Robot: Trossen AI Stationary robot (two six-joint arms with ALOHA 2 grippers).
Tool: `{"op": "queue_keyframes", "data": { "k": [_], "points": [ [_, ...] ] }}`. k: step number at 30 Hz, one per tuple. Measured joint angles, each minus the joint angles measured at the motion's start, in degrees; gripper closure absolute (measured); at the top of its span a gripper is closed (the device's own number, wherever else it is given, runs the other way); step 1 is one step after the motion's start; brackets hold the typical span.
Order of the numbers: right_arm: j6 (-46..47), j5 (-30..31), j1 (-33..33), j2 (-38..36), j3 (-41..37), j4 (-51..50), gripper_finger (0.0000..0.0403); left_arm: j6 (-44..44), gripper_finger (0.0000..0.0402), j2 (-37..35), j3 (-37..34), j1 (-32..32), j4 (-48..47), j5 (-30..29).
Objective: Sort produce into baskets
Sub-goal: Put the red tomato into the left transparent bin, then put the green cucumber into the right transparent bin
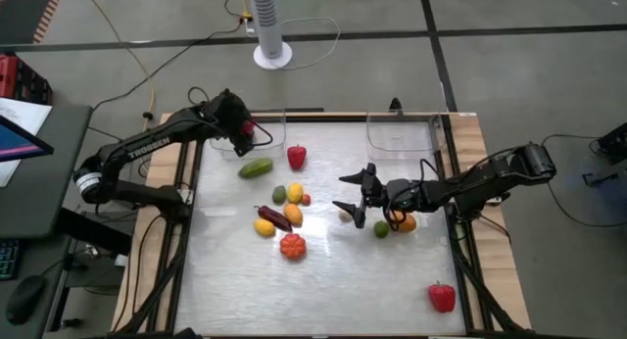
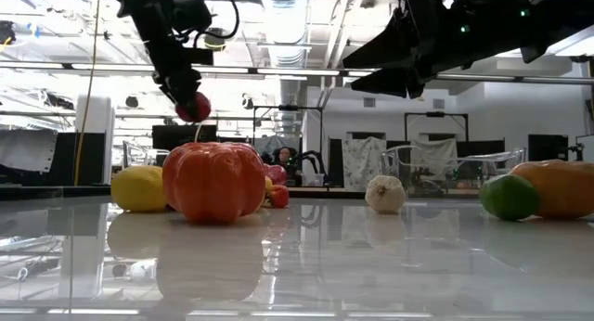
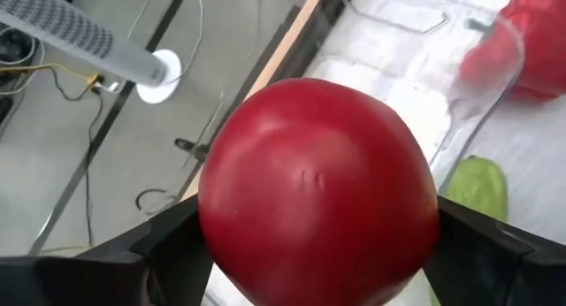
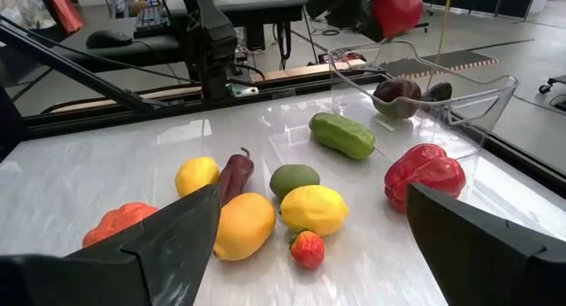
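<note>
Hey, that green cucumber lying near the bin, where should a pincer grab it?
Across its middle, from straight above: the cucumber lies flat with bare table along both long sides, so fingers can straddle its narrow width. The right pincer is open; the left pincer holds a red fruit.

Bare tabletop (image 1: 333, 290) up front; clustered produce (image 1: 282, 219) mid-table, red pepper (image 1: 442, 297) alone near corner.

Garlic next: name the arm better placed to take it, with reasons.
Right. The right gripper hangs open right beside the garlic at mid-table, holding nothing. The left gripper is shut on a red fruit over the left bin at the far edge.
</note>
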Motion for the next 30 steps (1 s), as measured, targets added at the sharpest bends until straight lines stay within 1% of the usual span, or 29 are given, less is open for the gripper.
{"op": "queue_keyframes", "data": {
  "k": [4, 15, 16, 19, 20, 21, 22, 25, 28, 30],
  "points": [
    [0.00, 0.00, 0.00, 0.00, 0.00, -0.02, 0.0020, 0.54, 0.0060, 0.00, 0.00, -0.09, -1.30, 0.06],
    [0.00, 0.02, 0.00, 0.00, 0.00, -0.02, 0.0020, 0.48, 0.0058, 0.00, 0.00, -0.22, -4.82, 1.17],
    [0.00, 0.01, 0.00, 0.00, 0.00, -0.02, 0.0020, 0.19, 0.0058, 0.00, 0.00, -0.22, -5.50, 2.71],
    [0.00, 0.02, 0.00, 0.00, 0.00, -0.08, 0.0020, -1.43, 0.0058, 0.02, 0.00, -1.04, -9.61, 12.55],
    [0.00, 0.02, 0.00, 0.00, 0.00, -0.20, 0.0020, -2.30, 0.0058, 0.02, -0.11, -2.02, -10.94, 15.30],
    [0.00, 0.02, 0.00, 0.00, 0.00, -0.27, 0.0020, -2.80, 0.0058, 0.02, -0.76, -3.39, -11.62, 16.79],
    [0.00, 0.02, 0.00, 0.00, 0.00, -0.29, 0.0020, -3.35, 0.0058, 0.02, -1.85, -5.05, -12.25, 17.09],
    [0.00, 0.01, 0.00, 0.00, 0.00, -0.31, 0.0020, -4.43, 0.0058, 0.11, -6.03, -10.32, -12.20, 15.31],
    [0.02, 0.02, 0.00, 0.00, 0.00, -0.31, 0.0020, -5.36, 0.0058, 0.10, -9.84, -15.82, -9.35, 13.17],
    [0.29, 0.02, 0.00, 0.00, 0.00, -0.28, 0.0020, -5.34, 0.0058, 0.13, -11.46, -19.54, -7.73, 9.57]
  ]
}}
